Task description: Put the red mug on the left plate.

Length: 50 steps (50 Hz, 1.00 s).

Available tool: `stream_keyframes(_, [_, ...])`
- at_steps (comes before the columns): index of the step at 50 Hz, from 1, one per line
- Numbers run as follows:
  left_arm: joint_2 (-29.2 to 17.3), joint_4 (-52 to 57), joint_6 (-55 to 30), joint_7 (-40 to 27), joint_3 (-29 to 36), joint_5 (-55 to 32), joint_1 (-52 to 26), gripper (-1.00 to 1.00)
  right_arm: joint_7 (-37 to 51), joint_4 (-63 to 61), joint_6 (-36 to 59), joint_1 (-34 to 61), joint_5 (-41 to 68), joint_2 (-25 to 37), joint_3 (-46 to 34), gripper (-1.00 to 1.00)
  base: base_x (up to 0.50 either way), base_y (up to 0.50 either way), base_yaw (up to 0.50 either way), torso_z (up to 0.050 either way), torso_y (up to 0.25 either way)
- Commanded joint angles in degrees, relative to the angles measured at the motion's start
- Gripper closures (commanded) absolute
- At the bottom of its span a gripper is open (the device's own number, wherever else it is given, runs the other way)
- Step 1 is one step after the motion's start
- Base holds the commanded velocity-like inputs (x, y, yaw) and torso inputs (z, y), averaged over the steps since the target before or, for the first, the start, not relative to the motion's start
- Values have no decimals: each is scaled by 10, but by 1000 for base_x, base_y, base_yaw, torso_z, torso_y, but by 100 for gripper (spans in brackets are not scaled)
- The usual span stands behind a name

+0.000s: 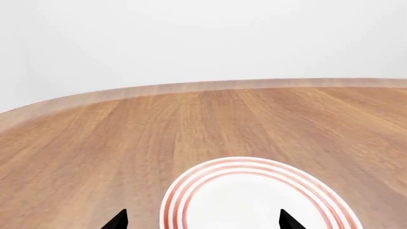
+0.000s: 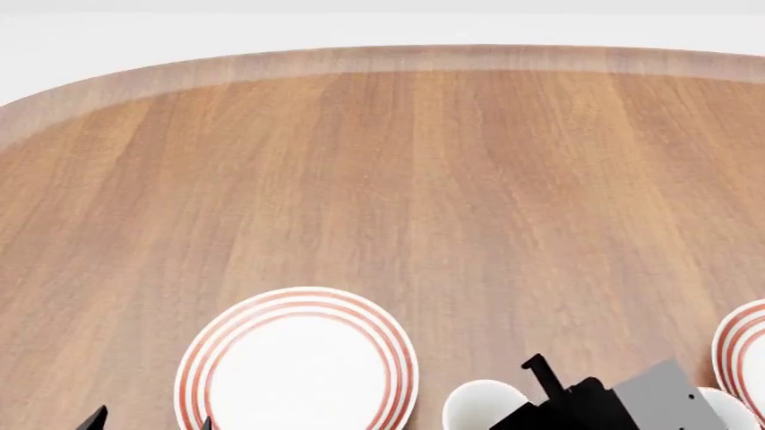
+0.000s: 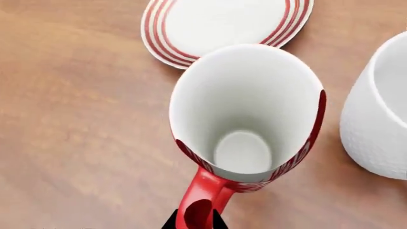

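A wooden bench with a rounded edge carries the left plate, a second ringed plate, a white mug and the red mug.

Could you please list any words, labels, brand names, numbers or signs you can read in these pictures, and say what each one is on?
There is no readable text in any of the three views.
The red mug shows only its white inside and red handle.
The left plate carries only thin red rings.
The white mug and the table are unmarked.
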Motion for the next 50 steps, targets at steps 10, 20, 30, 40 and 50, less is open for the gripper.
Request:
stream_keyframes(10, [-3,3,-1,-5,4,-2,0,-100,-3,-151,36,-12,-14,31,-57,100,0,0,0,0,0])
stream_keyframes(20, [-4,-1,2,-5,6,-3,-1,-100,-39,-206,27,-14,-58,48,-106,100,0,0,0,0,0])
stream_keyframes(30, [-4,-6,5,-6,8,-4,-4,-100,-73,-250,20,-13,-88,65,-143,100,0,0,0,0,0])
stream_keyframes(40, [-6,-3,4,-8,10,-6,-3,-100,-97,-275,22,-6,-112,73,-179,100,0,0,0,0,0])
stream_keyframes(50, [-8,0,2,-10,11,-8,-3,-100,-152,-254,39,18,-107,75,-213,100,0,0,0,0,0])
